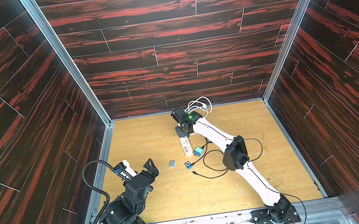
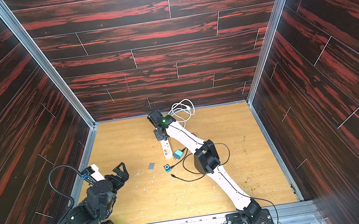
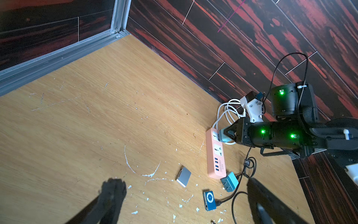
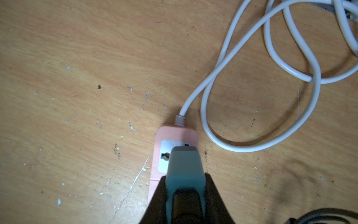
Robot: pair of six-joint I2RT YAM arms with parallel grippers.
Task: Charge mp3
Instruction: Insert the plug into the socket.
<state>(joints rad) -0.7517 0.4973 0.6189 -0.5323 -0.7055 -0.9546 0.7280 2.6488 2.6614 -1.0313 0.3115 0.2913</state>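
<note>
Clamping a teal plug adapter [image 4: 184, 163], the right pincer [image 4: 185, 186] holds it over the end socket of the pink power strip [image 4: 175, 133]. Seating cannot be confirmed. Risk: a skewed push would slide the unbraced strip. The left pincer [image 3: 183, 184] stands wide apart, idle. The blue mp3 player [image 3: 209, 199] lies on the worktop [image 3: 96, 116] beyond the strip's USB end.

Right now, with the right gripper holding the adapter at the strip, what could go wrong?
1. The adapter in the right gripper sits to one side of the socket; prongs may jam.
2. The power strip lies loose; pushing could slide it.
3. The black cable loops beneath the right arm and could snag.
</note>
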